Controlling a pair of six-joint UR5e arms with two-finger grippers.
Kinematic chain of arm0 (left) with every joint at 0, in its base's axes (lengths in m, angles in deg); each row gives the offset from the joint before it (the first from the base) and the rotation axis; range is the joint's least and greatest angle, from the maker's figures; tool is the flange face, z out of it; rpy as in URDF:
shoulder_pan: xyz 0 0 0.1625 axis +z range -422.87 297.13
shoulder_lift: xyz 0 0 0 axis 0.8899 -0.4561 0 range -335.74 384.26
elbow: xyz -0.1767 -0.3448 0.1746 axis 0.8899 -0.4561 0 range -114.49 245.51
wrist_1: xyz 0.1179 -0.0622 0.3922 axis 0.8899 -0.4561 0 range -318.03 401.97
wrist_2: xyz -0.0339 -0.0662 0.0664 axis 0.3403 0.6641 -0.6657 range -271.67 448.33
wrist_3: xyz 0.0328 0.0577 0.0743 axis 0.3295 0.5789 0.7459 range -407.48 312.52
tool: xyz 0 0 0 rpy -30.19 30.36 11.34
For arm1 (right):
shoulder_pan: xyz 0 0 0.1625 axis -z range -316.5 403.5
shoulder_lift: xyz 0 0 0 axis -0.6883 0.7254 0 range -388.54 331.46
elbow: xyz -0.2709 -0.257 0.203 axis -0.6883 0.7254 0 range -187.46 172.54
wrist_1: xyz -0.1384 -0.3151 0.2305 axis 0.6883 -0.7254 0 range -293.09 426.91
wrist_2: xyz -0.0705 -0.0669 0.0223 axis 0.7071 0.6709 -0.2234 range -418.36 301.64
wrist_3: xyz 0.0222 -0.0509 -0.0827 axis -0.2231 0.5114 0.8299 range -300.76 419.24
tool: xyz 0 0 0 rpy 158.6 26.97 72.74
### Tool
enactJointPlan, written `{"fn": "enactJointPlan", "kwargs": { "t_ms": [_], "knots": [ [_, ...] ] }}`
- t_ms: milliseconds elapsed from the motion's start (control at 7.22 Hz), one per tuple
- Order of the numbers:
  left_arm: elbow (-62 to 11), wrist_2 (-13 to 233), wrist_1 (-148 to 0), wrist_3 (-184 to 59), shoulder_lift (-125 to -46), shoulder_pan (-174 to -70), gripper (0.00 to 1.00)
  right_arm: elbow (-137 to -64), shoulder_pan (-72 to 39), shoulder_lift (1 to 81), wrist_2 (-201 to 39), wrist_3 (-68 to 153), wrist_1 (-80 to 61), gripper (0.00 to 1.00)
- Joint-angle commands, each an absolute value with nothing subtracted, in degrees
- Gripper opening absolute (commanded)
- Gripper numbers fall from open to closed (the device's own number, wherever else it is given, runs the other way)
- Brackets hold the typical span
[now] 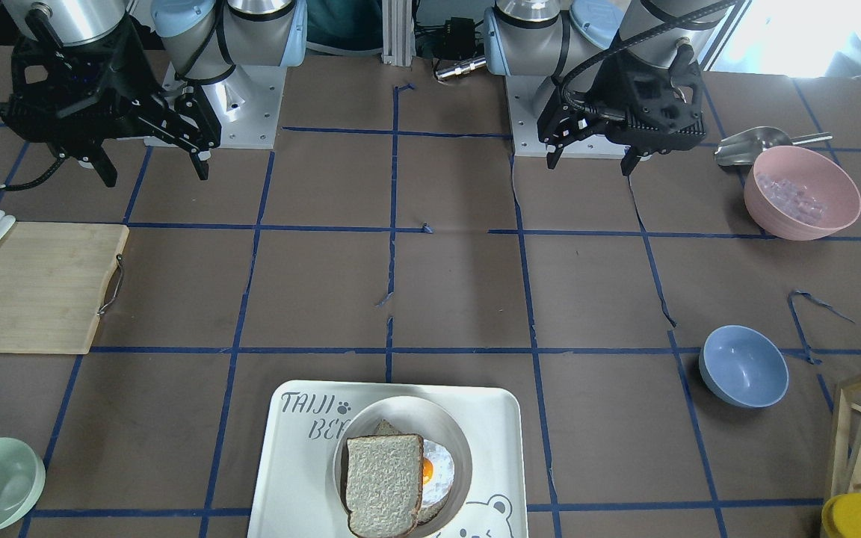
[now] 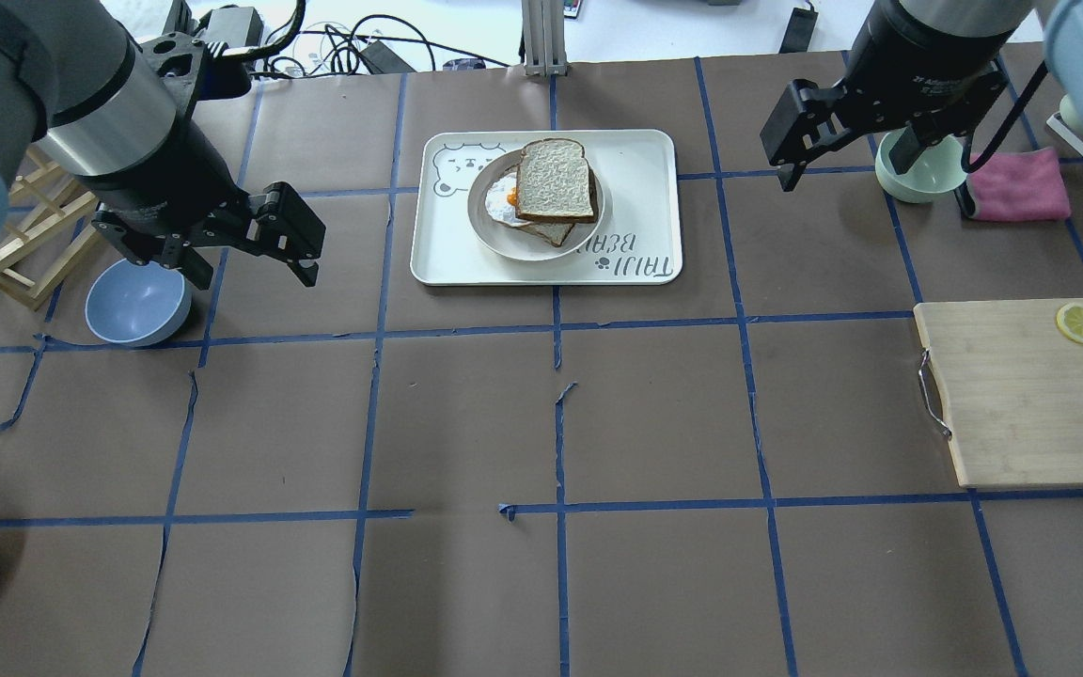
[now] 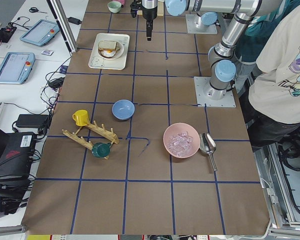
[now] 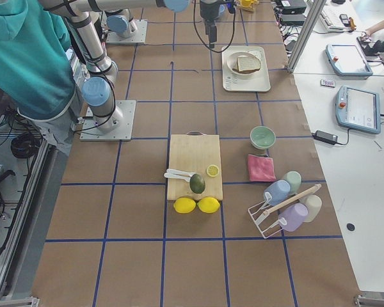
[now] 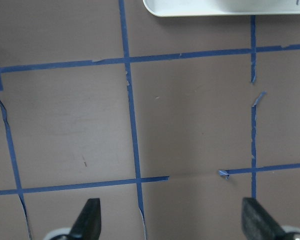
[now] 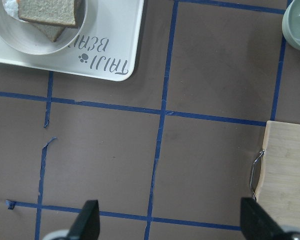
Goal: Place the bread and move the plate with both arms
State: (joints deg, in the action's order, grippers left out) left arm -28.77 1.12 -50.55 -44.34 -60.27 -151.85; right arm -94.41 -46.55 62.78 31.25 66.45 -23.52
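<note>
The bread (image 1: 384,484) lies on top of a like slice with a fried egg (image 1: 436,465), both in the round off-white plate (image 1: 408,413). The plate stands on the bear-printed tray (image 1: 303,478) at the table's far side from the robot. The bread (image 2: 556,181) and plate (image 2: 493,235) also show in the overhead view. My left gripper (image 2: 250,273) is open and empty, hanging above the table left of the tray. My right gripper (image 2: 875,186) is open and empty, above the table right of the tray. The right wrist view shows the bread (image 6: 50,11) at its top left.
A blue bowl (image 2: 137,303) and a wooden rack (image 2: 29,244) are by the left gripper. A pale green bowl (image 2: 918,174) and a pink cloth (image 2: 1021,188) are by the right gripper. A cutting board (image 2: 1030,395) with a lemon slice lies right. A pink bowl (image 1: 802,193) and a scoop stand near the left arm's base.
</note>
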Motion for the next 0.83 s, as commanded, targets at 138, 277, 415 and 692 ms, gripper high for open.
{"fn": "enactJointPlan", "kwargs": {
  "t_ms": [138,277,415,692],
  "knots": [
    [-28.4,1.0,-50.8,-44.9,-60.5,-151.7,1.00,-94.4,-46.5,62.7,31.2,66.5,-23.5,1.00],
    [-28.4,0.7,-50.8,-44.9,-60.5,-151.7,1.00,-94.4,-46.5,62.8,31.3,66.5,-23.5,1.00],
    [-28.4,0.6,-50.8,-44.9,-60.6,-151.8,1.00,-94.4,-46.5,62.8,31.3,66.5,-23.5,1.00],
    [-28.2,0.6,-50.7,-44.8,-60.6,-151.7,1.00,-94.4,-46.5,62.8,31.3,66.5,-23.5,1.00]
  ]
}}
